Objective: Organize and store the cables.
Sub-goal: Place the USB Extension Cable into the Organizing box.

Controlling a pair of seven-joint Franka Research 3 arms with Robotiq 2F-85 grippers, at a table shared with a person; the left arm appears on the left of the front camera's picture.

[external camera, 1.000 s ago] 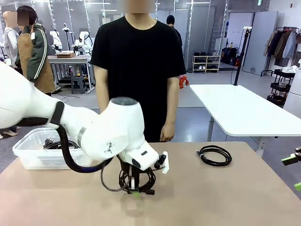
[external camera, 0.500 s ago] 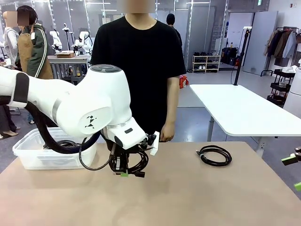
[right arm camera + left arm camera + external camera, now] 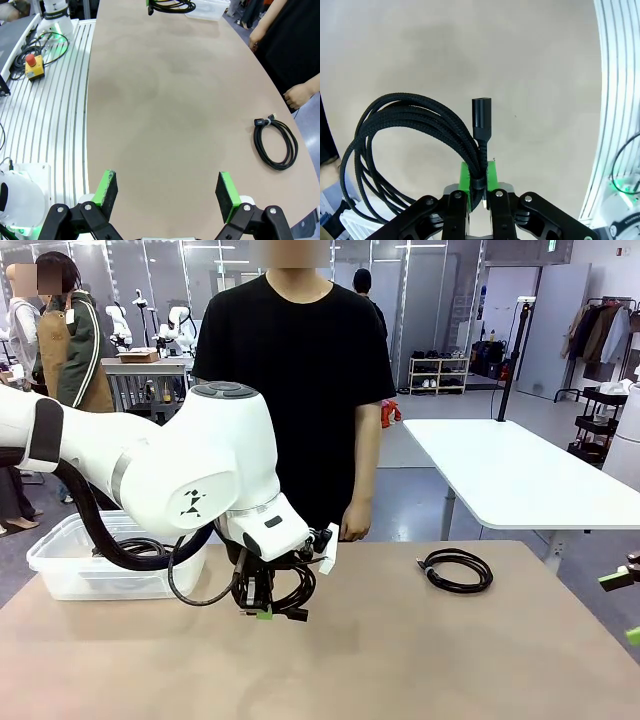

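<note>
Left wrist view: left claw (image 3: 479, 175) clamps a hanging cable (image 3: 420, 102) near its plug, so loops could slip free; right claw (image 3: 166, 194) gapes empty.

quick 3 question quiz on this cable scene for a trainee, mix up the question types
1. True or false: the left fingers are shut on a coiled cable, held above the table.
2. Where does the loose cable lie? A: in the clear bin. B: on the table, toward the robot's right. C: in the person's hand.
3. Fill in: the right fingers stand ____ and hold nothing.

Key: 1 true; 2 B; 3 open.
</note>
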